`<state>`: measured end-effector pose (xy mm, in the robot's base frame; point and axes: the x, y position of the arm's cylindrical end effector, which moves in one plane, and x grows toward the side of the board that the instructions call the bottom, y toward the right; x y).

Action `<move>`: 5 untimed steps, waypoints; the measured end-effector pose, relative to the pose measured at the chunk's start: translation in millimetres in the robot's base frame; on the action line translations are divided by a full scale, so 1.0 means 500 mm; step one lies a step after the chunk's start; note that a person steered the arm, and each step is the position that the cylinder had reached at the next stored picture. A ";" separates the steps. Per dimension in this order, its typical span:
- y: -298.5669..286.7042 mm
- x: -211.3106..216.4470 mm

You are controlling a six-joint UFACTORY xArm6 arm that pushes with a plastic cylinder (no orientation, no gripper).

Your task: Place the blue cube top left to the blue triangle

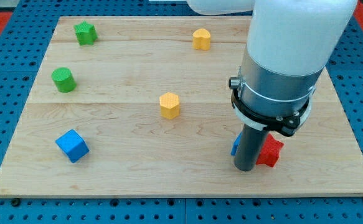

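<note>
Pale wood made up the worktop; there was no hand, only my tip, hiding most of a blue piece, probably the blue triangle, beside the red block. Leaving could nudge both. The blue cube sat well left; farther off stood a yellow block.

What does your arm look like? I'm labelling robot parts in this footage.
A wide white shell sits above a grey metallic cylinder, ringed by a black clamp with a side bolt. Below it hangs a straight dark rod, ending in my tip. No cables or markings show.
</note>
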<state>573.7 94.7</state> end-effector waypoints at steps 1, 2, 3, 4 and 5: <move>-0.073 0.004; -0.268 0.045; -0.518 0.072; -0.690 0.025; -0.597 -0.063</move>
<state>542.0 -203.6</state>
